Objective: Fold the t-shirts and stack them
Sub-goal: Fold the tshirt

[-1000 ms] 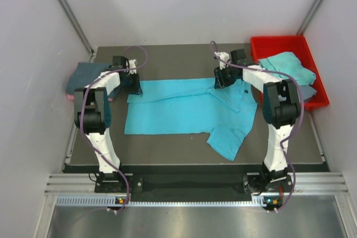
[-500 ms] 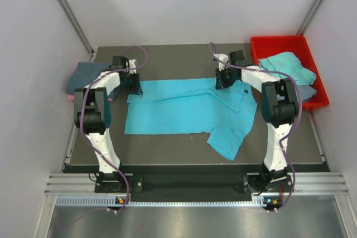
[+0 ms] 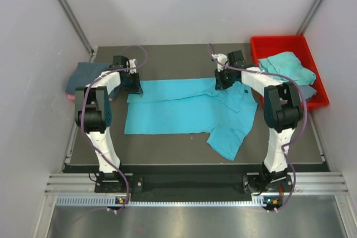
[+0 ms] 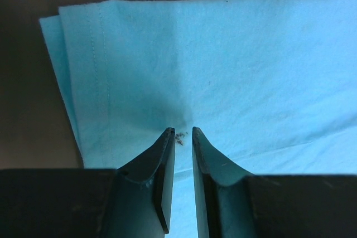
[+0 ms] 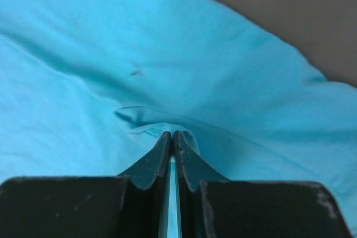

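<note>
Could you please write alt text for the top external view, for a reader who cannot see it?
A turquoise t-shirt lies on a dark table, with the left claw part open at its far left corner and the right claw pinching its far edge. A red bin at right holds more shirts; folded shirts sit at left.

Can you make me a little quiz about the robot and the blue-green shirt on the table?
1. True or false: the red bin is empty.
2. What is the right gripper pinching? A: a sock. B: the turquoise t-shirt. C: a cable.
3. Fill in: the grey-blue shirt lies at the table's ____ edge.
Key: 1 false, it holds turquoise cloth. 2 B. 3 left.
</note>
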